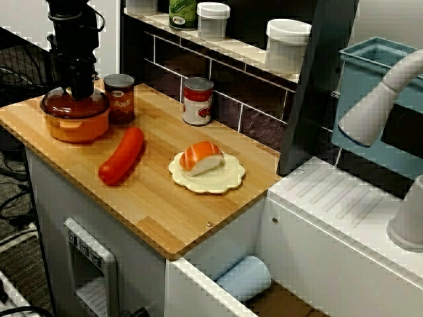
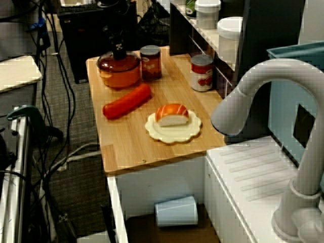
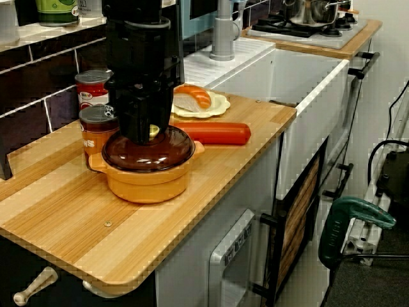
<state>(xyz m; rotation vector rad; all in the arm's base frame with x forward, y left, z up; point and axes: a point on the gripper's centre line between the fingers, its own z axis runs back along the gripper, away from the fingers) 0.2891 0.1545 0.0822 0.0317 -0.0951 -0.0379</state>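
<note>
Counter [image 1: 165,211]: one pot [image 1: 76,125] under tool [image 1: 80,92], two cans [image 1: 197,101]

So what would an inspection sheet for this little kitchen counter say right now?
Surface: wooden counter, level, no spills seen.
Job's things: orange pot with a brown see-through lid on it.
Clutter: dark can beside the pot, red can by the tiled wall, red sausage, plate bearing salmon sushi.
Grippers: tool is down at the lid's knob; whether it grips cannot be told.
Cables: loose cables on the floor beside the counter.
Surroundings: faucet over a sink holding a blue cup, white jar on the shelf, green drill off to one side.
</note>
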